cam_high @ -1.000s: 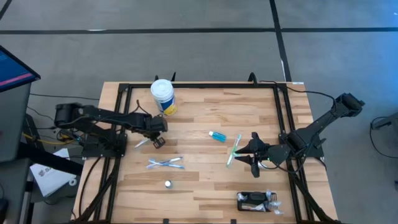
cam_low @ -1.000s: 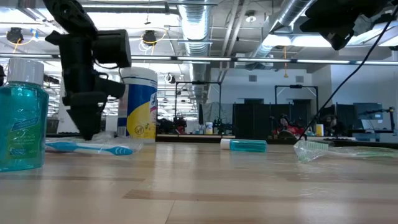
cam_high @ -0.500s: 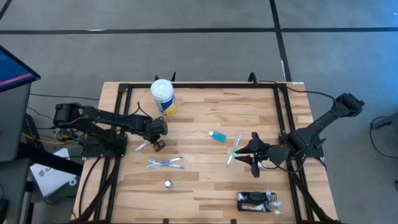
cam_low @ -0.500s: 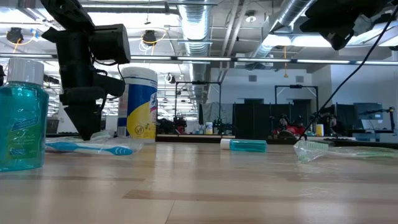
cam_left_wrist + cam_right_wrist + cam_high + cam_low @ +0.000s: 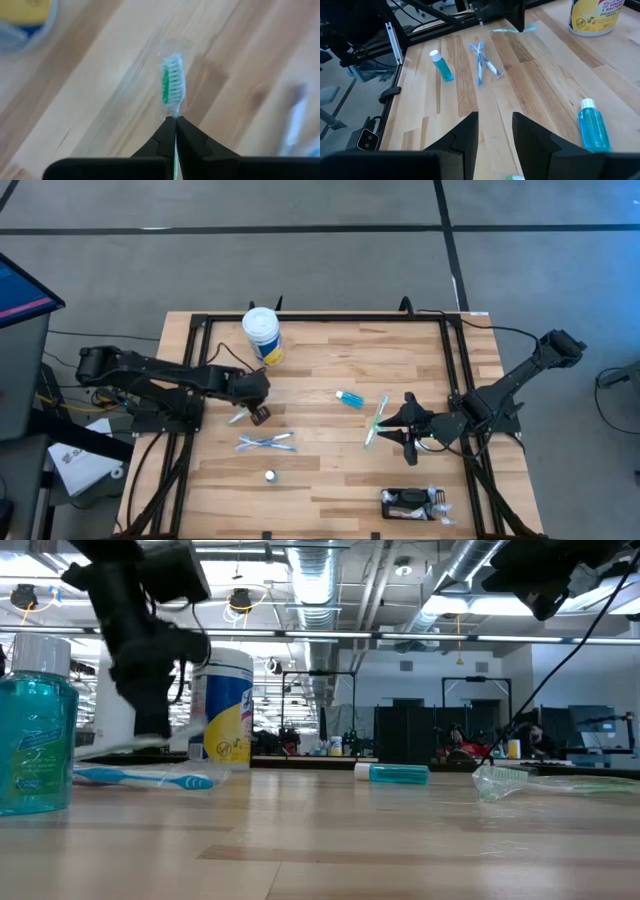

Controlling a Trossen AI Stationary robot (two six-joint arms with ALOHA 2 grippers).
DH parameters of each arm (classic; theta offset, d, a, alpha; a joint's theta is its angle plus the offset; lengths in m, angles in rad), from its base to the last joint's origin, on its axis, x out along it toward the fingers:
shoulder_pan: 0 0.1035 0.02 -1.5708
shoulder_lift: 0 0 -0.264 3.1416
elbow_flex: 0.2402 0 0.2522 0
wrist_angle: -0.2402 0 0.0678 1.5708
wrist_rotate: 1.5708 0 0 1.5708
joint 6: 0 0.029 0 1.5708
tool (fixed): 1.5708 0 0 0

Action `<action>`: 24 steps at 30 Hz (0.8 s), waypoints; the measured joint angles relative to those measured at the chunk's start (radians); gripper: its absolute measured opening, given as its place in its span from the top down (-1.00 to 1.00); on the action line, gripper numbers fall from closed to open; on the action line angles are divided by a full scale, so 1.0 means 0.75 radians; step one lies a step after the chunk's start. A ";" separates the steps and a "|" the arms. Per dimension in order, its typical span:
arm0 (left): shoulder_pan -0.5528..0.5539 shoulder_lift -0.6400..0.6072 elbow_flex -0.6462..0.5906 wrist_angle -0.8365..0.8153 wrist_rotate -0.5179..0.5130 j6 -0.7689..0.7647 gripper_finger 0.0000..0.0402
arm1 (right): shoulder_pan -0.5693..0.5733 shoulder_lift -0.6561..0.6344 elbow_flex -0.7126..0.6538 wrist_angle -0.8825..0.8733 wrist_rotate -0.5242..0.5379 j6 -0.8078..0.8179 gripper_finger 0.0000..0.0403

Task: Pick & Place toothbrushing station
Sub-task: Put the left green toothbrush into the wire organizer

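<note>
The toothbrushing station, a small flat black holder, lies near the table's near right corner, far from my left gripper. My left gripper is at mid-left, shut on a clear-wrapped toothbrush with green bristles. The low view shows that brush raised off the table. My right gripper hangs open at mid-right above the table, touching nothing. Another wrapped green toothbrush lies flat just to its left. My left gripper pinches the wrapped toothbrush between its two fingers at the neck, just behind the bristle head. The fingers slant steeply down from above. The head sticks out past the fingertips; the handle is hidden behind them. The brush is lifted off the table, slightly tilted.
A yellow-and-blue wipes tub stands at the far left. Two crossed blue toothbrushes and an upright mouthwash bottle are near the left gripper. A small blue bottle lies mid-table. A black frame rims the table.
My left gripper has risen and drawn a little toward the table's near edge, tipping as it went. The wrapped toothbrush has come up off the table with it. My right gripper has kept still.
</note>
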 joint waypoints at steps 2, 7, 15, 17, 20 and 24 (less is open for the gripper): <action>-0.009 -0.040 0.001 0.053 0.000 0.001 1.00 | 0.000 0.000 0.000 0.002 0.001 0.000 0.45; -0.052 -0.111 0.001 0.199 0.000 0.009 1.00 | 0.000 0.000 0.000 0.002 0.001 0.000 0.45; -0.140 -0.128 0.001 0.492 0.000 0.105 1.00 | 0.000 0.000 0.000 0.002 0.001 0.000 0.45; -0.157 -0.127 0.001 0.562 0.000 0.137 1.00 | 0.000 0.000 0.000 0.003 0.001 0.000 0.45; -0.186 -0.127 0.001 0.687 0.000 0.193 1.00 | 0.000 0.000 0.000 0.003 0.001 0.000 0.45; -0.227 -0.117 0.001 0.846 0.000 0.259 1.00 | 0.000 0.000 0.000 0.002 0.001 0.000 0.45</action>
